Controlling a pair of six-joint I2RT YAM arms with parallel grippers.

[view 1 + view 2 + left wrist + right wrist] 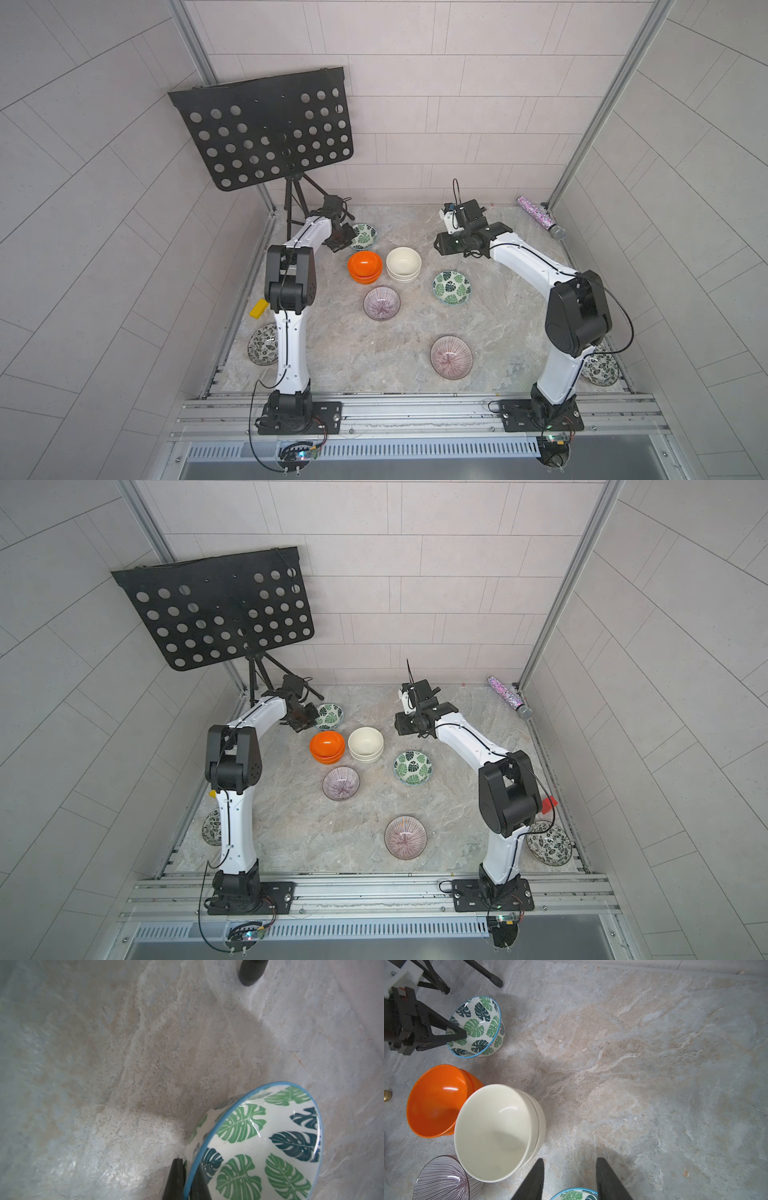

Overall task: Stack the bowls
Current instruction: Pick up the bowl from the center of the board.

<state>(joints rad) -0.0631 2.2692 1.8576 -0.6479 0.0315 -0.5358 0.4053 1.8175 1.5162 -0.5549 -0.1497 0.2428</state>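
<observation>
Upper left of the bowl cluster in both top views — that's where the left claw (187, 1167) sits, clamped on the rim of one green-leaf bowl (259, 1147), one finger inside the wall, one outside. Right claw (569, 1160) hangs w/ fingers apart and nothing between them, above bare desk (353, 365) near the second leaf bowl (452, 286), centre-right of the frame.

What we reckon could go wrong:
- Grip is a single pinch at the edge of a glossy wall, so the bowl's weight hangs off to one side. On a lift it may swing down, or slip out and drop.
- Orange stack (365, 266) is just beside it, toward the lower edge of the frame. A swinging foot could knock that pair, or the cream stack (403, 262) next to it, if the carry runs low.
- Stand leg (494, 979) is near, toward the upper edge — a pull that way could snag.
- Right claw is close to the likely drop spot, so both arms there at once risks a bump.

Re direction: bowl is round, so no long axis to speak of. Mouth faces up, poss. tipped a little. The right wrist view hints at that, but we can't tell if the foot is off the desk.
</observation>
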